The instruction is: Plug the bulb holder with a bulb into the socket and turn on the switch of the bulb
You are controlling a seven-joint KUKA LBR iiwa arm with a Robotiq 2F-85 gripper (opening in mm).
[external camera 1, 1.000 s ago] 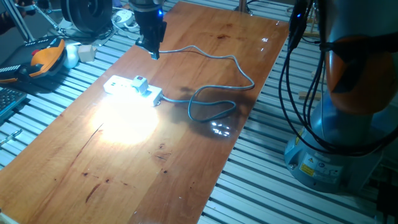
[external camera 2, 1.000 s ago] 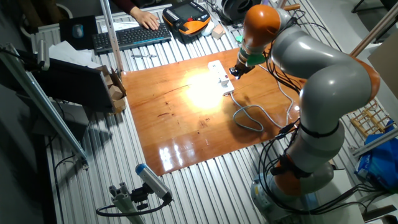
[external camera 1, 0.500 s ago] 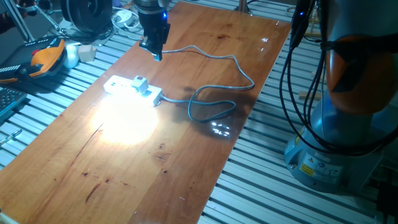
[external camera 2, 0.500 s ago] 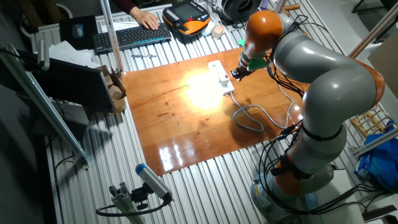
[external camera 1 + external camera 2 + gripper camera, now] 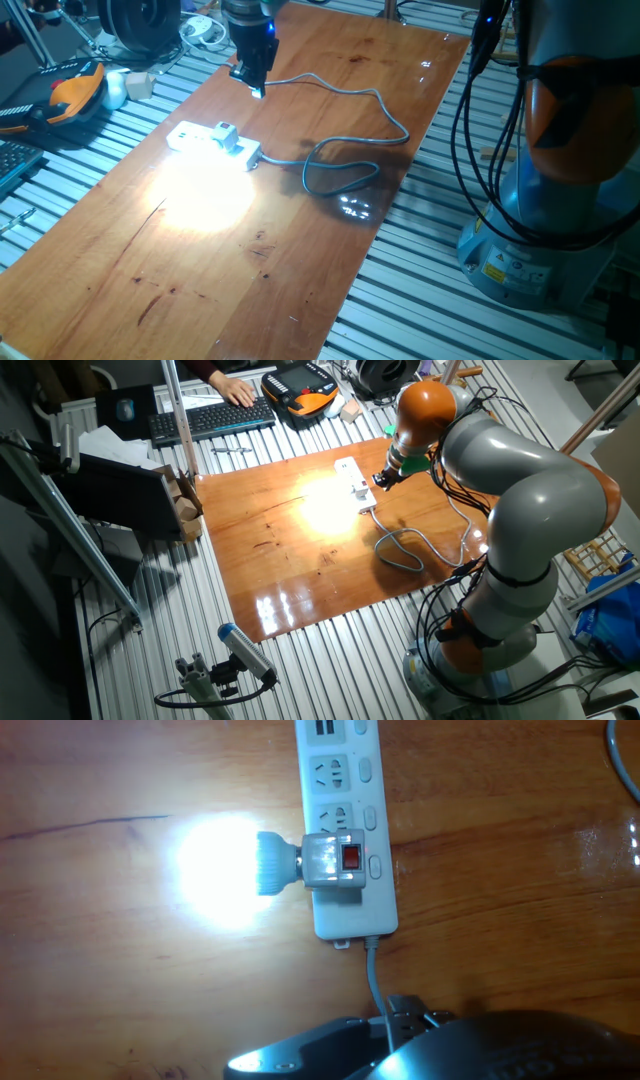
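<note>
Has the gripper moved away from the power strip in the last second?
No. In one fixed view the gripper has barely moved, still about as far from the power strip, which stays put with the lit bulb.

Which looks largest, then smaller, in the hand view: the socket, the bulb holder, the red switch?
1. Socket, the long white strip; it runs out of the top edge, so only part shows.
2. Bulb holder, the boxy piece plugged into its last outlet.
3. Red switch, a small mark on the holder's face.
</note>
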